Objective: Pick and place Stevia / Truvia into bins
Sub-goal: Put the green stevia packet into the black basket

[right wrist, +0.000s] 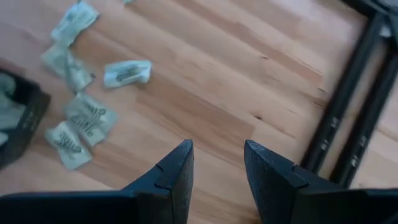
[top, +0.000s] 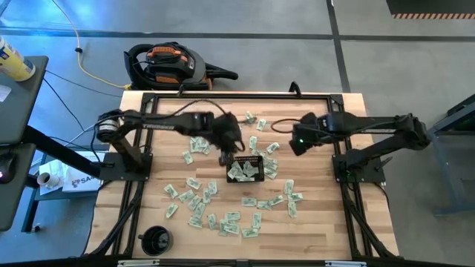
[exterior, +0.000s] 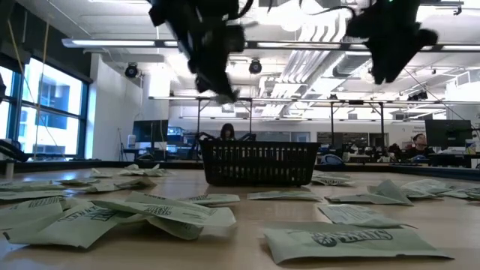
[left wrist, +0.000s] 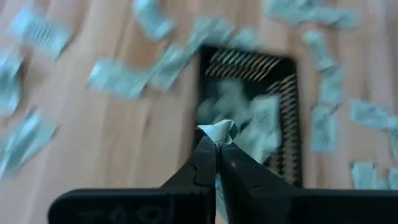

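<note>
A: What lay nearest the low camera?

B: Stevia sachets (exterior: 352, 244), pale green and white, flat on the wooden bench (top: 326, 222). Behind them stood the black mesh tray (exterior: 259, 165), with both arms hanging above it.

A: And from overhead?

B: The tray (top: 257, 159) sat near the middle of the bench with a few sachets already inside. Dozens more were scattered around it, mostly on the near side and to the left.

A: Where was the left gripper (top: 225, 157)?

B: Raised just beside the tray's left edge. Its wrist camera showed the jaws pinched together on one crumpled sachet (left wrist: 217, 131), held above the tray.

A: The right gripper (top: 297, 145)?

B: Up off the bench, to the right of the tray and apart from it. Its jaws stood partly apart with nothing between them, bare wood below and a few sachets off to one side.

A: Anything else on the bench?

B: A round black cup (top: 156, 239) at the near left corner.
</note>
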Tool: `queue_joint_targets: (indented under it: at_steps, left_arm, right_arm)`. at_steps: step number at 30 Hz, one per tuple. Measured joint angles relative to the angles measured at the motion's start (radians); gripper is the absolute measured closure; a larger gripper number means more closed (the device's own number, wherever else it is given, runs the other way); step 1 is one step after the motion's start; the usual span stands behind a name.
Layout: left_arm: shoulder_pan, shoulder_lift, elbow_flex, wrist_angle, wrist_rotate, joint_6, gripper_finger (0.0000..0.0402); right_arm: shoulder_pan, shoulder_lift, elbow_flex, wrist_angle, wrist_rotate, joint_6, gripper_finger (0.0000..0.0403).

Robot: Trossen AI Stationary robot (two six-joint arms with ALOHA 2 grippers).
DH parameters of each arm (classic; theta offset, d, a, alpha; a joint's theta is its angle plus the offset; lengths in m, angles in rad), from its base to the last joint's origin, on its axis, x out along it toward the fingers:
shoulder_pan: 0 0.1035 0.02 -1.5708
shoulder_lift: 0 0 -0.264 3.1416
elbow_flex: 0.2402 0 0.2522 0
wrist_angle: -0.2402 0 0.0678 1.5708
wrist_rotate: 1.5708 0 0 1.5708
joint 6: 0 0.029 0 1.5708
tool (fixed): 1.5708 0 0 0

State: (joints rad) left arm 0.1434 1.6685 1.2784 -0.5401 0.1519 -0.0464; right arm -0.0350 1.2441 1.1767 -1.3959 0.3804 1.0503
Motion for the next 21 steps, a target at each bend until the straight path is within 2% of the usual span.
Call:
queue_joint_targets:
  at_steps: [4,6,14,21]
  left_arm:
    - [-0.085,0.043,0.001,0.086,-0.035,0.021,0.0368]
    - [-0.11,0.07,-0.002,0.07,-0.066,0.024,0.0368]
    - [-0.142,0.2,-0.001,0.08,-0.097,0.064,0.0348]
    - [-0.157,0.229,0.0,0.111,-0.045,0.067,0.0344]
  right_arm:
    - [0.064,-0.031,0.0,-0.029,0.045,0.137,0.0269]
    - [0.085,-0.031,0.0,-0.028,0.046,0.162,0.0269]
    - [0.128,-0.012,0.0,-0.011,0.039,0.191,0.0269]
    - [0.129,0.001,0.0,-0.009,0.052,0.182,0.0269]
